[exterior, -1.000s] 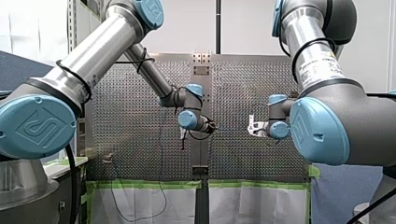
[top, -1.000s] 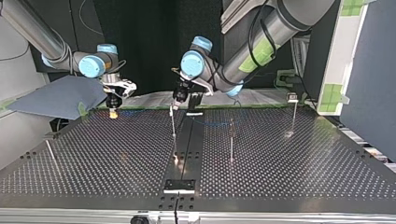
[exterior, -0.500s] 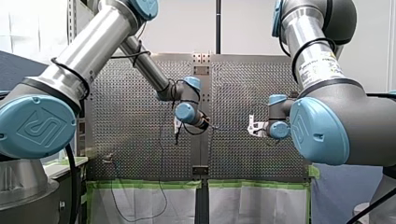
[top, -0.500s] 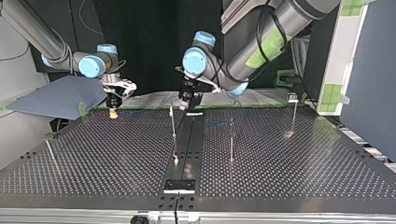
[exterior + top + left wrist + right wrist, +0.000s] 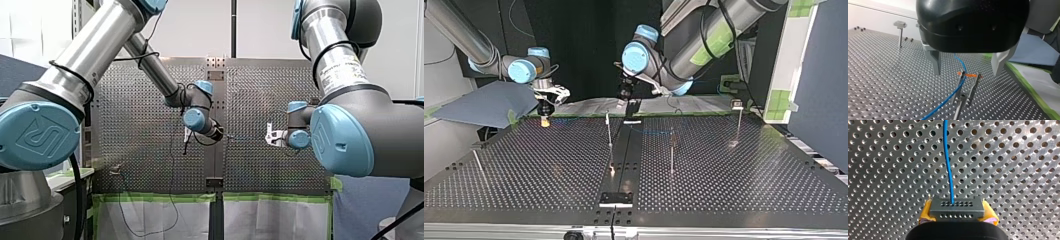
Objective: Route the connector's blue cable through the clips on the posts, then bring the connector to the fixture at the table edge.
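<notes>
My right gripper (image 5: 957,213) is shut on the grey connector (image 5: 957,207), gripped between yellow pads (image 5: 925,213). The blue cable (image 5: 949,162) leaves the connector's face and runs away over the perforated plate. In the left wrist view my left gripper (image 5: 966,67) stands open above a thin post clip with orange tips (image 5: 970,75); the blue cable (image 5: 958,87) runs through that clip. Nothing is between the metal fingers (image 5: 934,61). In the top view my left gripper (image 5: 626,99) hangs above the middle post (image 5: 609,131), and my right gripper (image 5: 545,114) is at the view's left.
More thin posts stand on the table (image 5: 724,180): one right of the middle (image 5: 672,152), one with a block head at the far right (image 5: 739,120), one leaning at the left (image 5: 479,165). A black plate (image 5: 616,198) sits at the near edge.
My left gripper has lifted off the middle post and drawn up and back, staying open. My right arm with the connector has not moved.
</notes>
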Controlling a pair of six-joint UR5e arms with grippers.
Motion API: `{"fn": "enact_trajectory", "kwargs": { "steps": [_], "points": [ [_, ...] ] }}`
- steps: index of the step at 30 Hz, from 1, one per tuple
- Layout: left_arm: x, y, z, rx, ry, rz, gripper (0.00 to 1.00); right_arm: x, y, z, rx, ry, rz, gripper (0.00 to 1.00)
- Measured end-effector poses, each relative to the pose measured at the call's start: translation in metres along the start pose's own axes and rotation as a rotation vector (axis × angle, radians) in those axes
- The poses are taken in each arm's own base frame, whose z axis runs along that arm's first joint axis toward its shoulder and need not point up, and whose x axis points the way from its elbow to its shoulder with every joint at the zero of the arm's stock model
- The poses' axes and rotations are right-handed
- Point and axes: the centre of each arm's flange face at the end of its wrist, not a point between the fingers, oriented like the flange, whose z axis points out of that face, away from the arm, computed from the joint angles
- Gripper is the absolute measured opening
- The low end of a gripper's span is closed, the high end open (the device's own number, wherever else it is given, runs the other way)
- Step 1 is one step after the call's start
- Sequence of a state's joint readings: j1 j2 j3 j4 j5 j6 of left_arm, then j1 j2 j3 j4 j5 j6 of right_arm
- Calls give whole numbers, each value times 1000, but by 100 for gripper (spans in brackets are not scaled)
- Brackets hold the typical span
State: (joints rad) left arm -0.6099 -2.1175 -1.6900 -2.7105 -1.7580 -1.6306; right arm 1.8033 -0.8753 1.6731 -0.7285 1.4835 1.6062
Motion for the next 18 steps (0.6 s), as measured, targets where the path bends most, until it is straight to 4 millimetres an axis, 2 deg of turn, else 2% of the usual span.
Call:
{"fn": "enact_trajectory", "kwargs": {
  "steps": [18],
  "points": [
    [-32,15,-48,-1,-153,-163,100,-1,0,0,1,-3,1,0]
  ]
}}
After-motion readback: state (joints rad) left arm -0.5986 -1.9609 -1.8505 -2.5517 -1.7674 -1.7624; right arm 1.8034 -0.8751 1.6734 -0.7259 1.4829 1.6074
